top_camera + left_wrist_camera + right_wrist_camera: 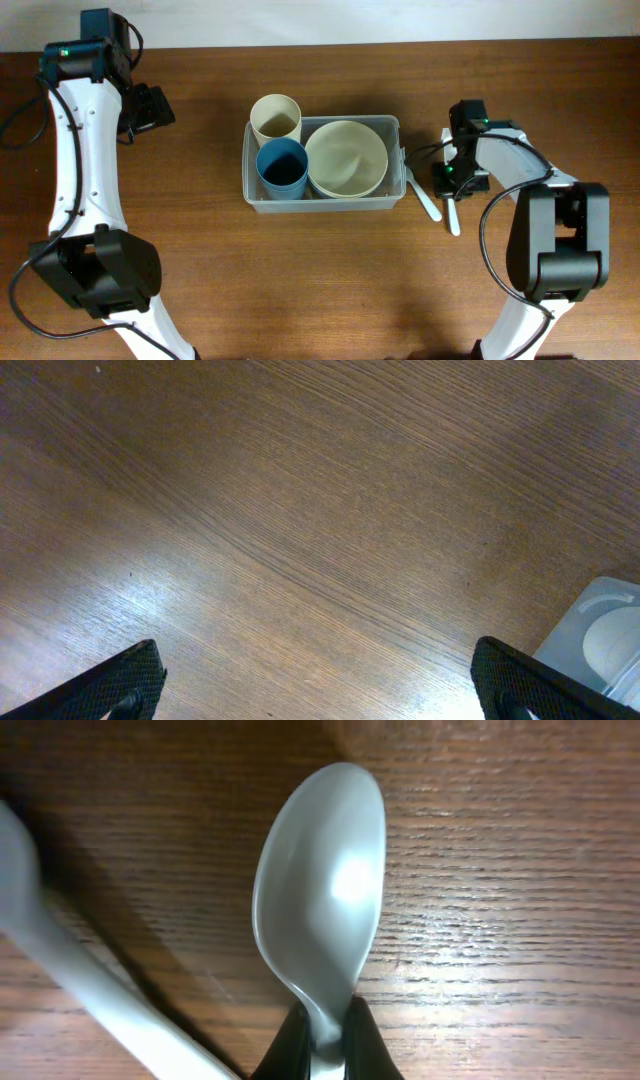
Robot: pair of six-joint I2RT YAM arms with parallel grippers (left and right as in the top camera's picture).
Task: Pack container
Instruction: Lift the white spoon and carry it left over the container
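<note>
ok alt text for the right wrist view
The right gripper pinches the neck of a white spoon, its bowl facing the camera, over a brown wooden table. A second white utensil lies blurred at the left.

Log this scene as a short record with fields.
container: holds cream cup, blue cup, bowl
left end effector: open, over table
right end effector: shut on spoon, right of container
second utensil: on table, between container and right end effector
</note>
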